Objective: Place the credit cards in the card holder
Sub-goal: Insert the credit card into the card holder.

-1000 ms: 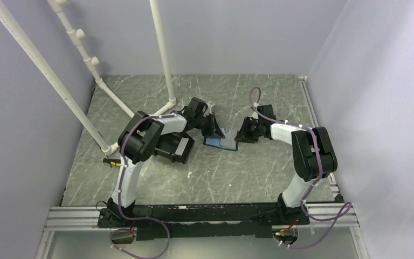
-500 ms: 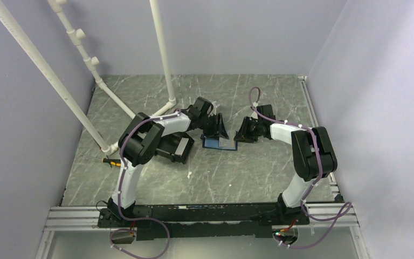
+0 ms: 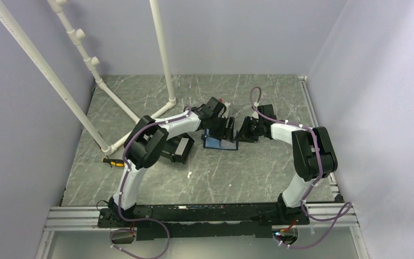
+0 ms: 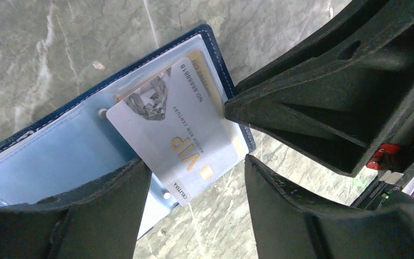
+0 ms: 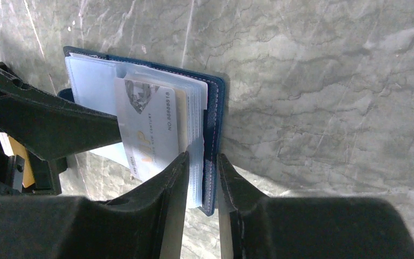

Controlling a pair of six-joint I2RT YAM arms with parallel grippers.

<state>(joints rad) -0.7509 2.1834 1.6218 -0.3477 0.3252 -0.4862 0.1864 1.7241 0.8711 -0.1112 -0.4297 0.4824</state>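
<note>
Rightward since a second ago, left claw (image 4: 195, 159) gapes astride the pale card (image 4: 167, 124); right claw (image 5: 202, 159) pinches the card holder (image 5: 216, 108) edge, mid-bench (image 3: 248, 172).

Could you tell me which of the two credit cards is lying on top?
The pale whitish card with gold VIP lettering is on top; the orange-tan card only peeks out from beneath it, on the open card holder.

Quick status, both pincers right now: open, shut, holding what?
Left pincer: open, straddling the end of the pale card, not clamping it.
Right pincer: shut on the edge of the card holder.
</note>
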